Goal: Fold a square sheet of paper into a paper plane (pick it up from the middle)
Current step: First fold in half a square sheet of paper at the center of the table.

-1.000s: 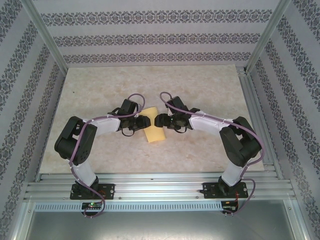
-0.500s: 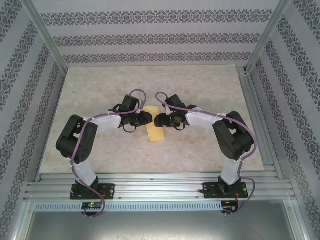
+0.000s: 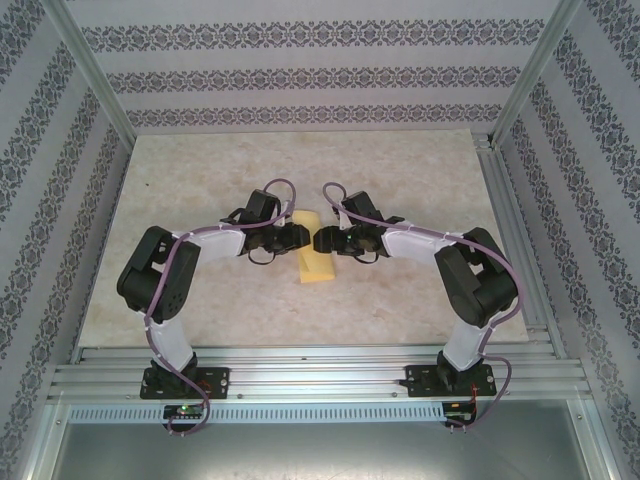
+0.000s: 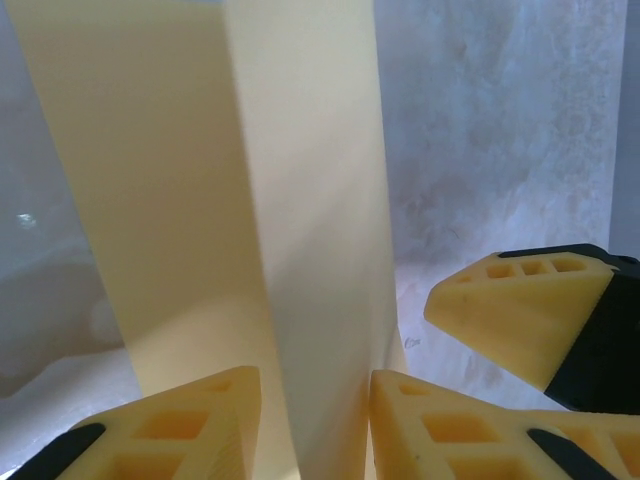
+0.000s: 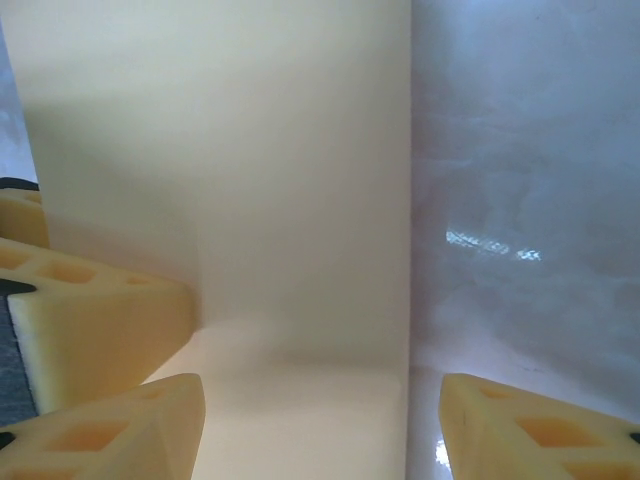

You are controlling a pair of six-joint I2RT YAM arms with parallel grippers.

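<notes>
The folded square sheet of paper (image 3: 316, 262) lies on the table (image 3: 400, 170), hemmed in by both arms. We see the right gripper (image 3: 321, 240) open; whether the left gripper (image 3: 299, 237) pinches it, we cannot tell.

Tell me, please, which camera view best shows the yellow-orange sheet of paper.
Top external: the thin yellow-orange sheet of paper shows almost whole, a folded strip. The left wrist view crops it to a close-up fold, the right wrist view to a flat panel.

Creased paper (image 5: 290, 200), straddled by right gripper (image 5: 320, 430), marble table (image 5: 530, 150) beside
</notes>
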